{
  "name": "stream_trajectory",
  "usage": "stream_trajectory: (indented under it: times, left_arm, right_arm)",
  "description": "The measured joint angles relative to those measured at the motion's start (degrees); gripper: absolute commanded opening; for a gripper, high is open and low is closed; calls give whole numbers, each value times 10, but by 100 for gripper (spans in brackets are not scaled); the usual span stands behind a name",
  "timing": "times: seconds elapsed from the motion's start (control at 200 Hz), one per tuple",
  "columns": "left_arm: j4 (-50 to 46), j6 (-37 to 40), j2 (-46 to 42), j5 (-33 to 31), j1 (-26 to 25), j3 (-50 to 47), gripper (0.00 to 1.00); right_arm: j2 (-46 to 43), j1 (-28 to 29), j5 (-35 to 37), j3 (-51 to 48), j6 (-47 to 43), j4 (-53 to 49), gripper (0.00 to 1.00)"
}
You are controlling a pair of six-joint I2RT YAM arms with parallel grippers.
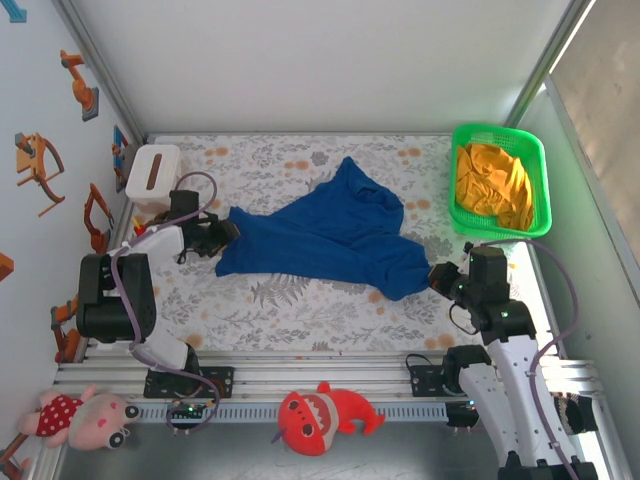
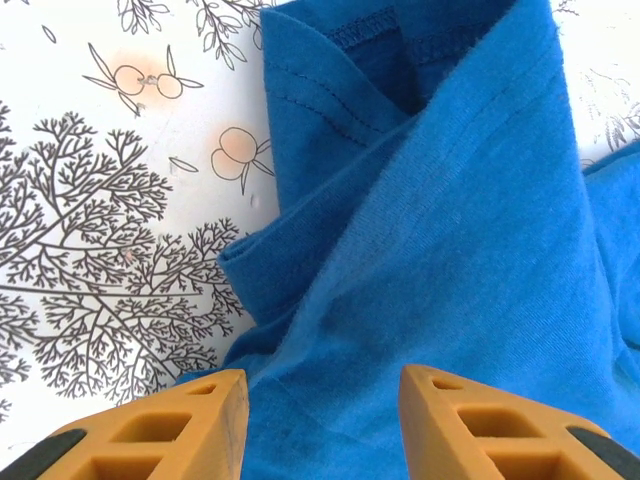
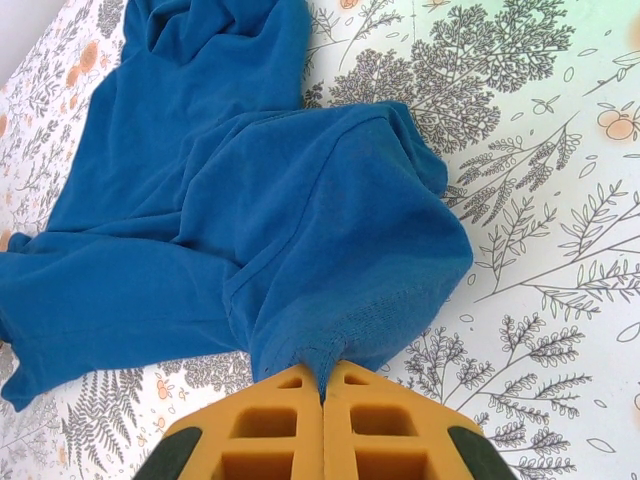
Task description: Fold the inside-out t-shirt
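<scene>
Stretching crosswise on the counter (image 1: pixel 300 300), the inside-out t-shirt (image 1: pixel 320 240) runs from the left pincer (image 1: pixel 222 235), spread over its left end, to the right pincer (image 1: pixel 437 275), pinching its right end.

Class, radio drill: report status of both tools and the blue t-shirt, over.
Left tool open over t-shirt end. Right tool shut on its opposite corner. T-shirt bunched, unfolded. Green basket apart, not in the way.

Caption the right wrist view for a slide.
Right gripper shut on a pinched edge of the rumpled blue t-shirt on the floral tablecloth.
</scene>
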Motion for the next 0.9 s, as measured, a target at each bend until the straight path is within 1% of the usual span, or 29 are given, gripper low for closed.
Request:
stream_trajectory:
  times: [0.255, 0.391, 0.541, 0.731, 0.896]
  left_arm:
    - [9, -2, 26, -21, -1, 0, 42]
    - [21, -1, 23, -45, -5, 0, 42]
    - [45, 4, 0, -76, -11, -12, 43]
    - [72, 10, 1, -84, -16, -12, 42]
    - [83, 12, 20, -83, -23, -12, 43]
  right_arm:
    - [0, 0, 0, 9, 0, 0, 0]
    - [0, 0, 0, 10, 0, 0, 0]
    - [0, 0, 0, 10, 0, 0, 0]
    - [1, 0, 0, 11, 0, 0, 0]
    - [1, 0, 0, 16, 0, -2, 0]
